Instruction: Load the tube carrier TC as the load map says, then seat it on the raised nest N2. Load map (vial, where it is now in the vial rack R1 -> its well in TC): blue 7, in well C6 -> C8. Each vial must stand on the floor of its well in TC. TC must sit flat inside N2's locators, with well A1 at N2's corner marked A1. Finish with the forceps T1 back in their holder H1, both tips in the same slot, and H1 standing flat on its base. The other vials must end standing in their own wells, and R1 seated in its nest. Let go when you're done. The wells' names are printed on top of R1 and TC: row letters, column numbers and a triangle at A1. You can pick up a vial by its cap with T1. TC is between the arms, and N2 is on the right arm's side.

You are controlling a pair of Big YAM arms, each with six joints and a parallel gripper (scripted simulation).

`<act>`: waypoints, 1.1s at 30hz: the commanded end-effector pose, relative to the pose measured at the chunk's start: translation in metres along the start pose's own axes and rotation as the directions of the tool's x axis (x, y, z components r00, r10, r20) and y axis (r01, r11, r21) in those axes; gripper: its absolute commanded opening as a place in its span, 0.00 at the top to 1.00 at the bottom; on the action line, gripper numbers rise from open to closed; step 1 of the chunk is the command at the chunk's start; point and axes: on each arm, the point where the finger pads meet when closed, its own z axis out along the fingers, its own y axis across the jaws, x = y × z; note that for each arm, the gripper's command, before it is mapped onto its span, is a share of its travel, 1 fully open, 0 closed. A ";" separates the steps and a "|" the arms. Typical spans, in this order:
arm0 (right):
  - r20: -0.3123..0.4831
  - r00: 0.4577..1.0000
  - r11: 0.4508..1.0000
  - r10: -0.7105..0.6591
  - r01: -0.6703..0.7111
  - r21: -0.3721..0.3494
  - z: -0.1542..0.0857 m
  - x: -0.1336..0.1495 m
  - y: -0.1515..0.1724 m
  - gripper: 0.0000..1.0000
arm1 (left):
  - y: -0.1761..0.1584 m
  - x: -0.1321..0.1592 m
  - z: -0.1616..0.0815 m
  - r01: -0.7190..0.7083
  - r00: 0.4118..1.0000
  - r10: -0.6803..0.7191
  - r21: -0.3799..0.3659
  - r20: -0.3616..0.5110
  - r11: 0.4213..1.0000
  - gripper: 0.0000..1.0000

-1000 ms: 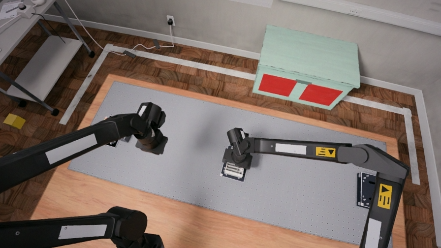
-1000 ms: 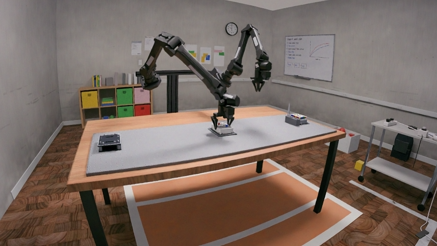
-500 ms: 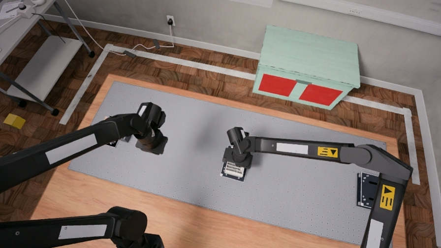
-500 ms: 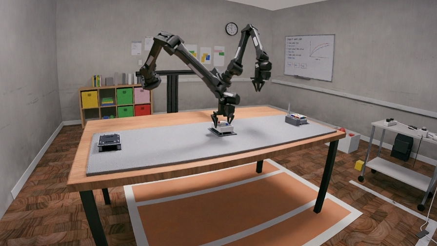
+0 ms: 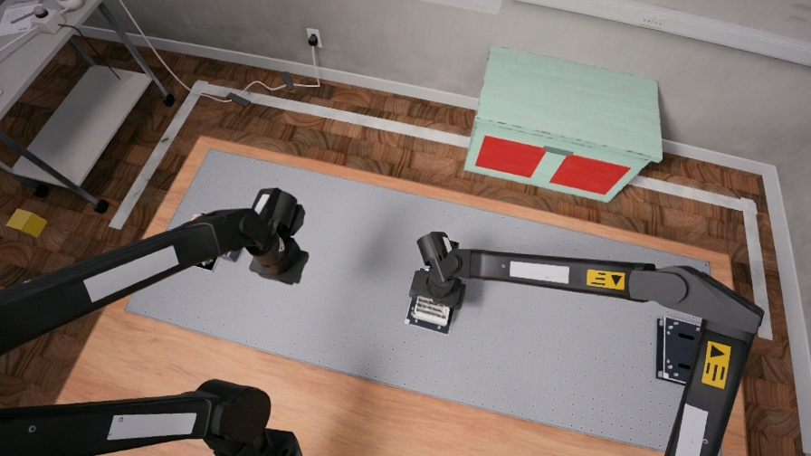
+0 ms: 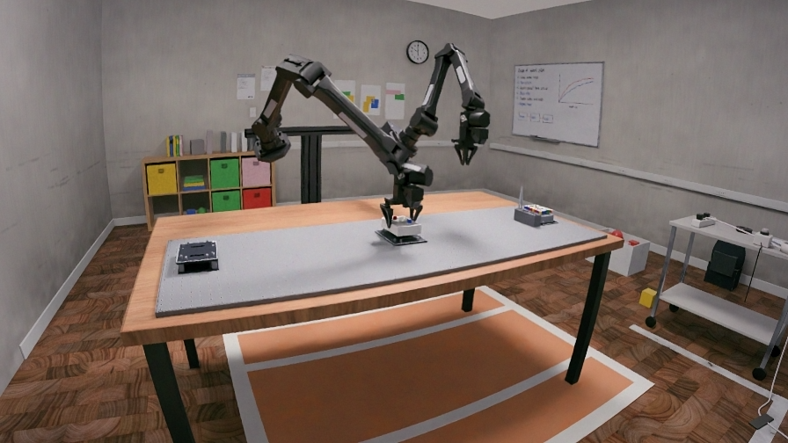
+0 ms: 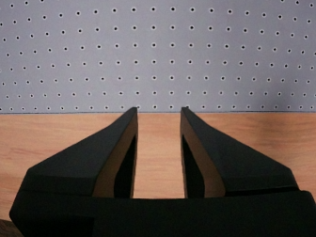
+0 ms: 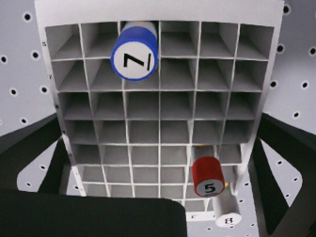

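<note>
White carrier TC (image 5: 431, 314) (image 6: 406, 228) (image 8: 160, 10) is squeezed by our right gripper (image 5: 436, 291) (image 6: 401, 220) (image 8: 159, 117), seemingly just lifted; next, level to N2 (image 5: 678, 354) (image 6: 196, 252) (left gripper (image 5: 278, 266) (image 6: 466, 162) (image 7: 159, 109): slightly spread, holding nothing).

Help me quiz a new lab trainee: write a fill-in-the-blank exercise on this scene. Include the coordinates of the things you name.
The vial numbered 7 (image 8: 134, 58) (image 6: 409, 221) has a ____ cap.
The vial numbered 5 (image 8: 208, 176) (image 6: 394, 218) has a ____ cap.
The cap numbered 8 (image 8: 229, 219) is ____.
The right gripper (image 6: 401, 220) (image 8: 159, 117) is shut on the white ____.

Missing words: blue; red; white; tube carrier (image 6: 402, 230) (image 8: 160, 11) (image 5: 431, 316).
</note>
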 end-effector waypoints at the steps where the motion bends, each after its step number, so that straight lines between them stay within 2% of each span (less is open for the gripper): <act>1: 0.018 1.000 1.000 0.008 -0.007 -0.016 -0.022 -0.005 0.005 1.00 | 0.004 -0.009 -0.005 0.018 1.000 -0.018 -0.005 0.016 1.000 0.76; 15: 0.023 1.000 1.000 0.008 -0.008 -0.020 -0.034 -0.007 0.008 1.00 | 0.004 -0.009 -0.005 0.018 1.000 -0.018 -0.005 0.016 1.000 0.76; 33: 0.017 1.000 1.000 0.010 -0.010 -0.014 -0.033 -0.005 0.003 1.00 | 0.004 -0.009 -0.005 0.018 1.000 -0.018 -0.005 0.016 1.000 0.76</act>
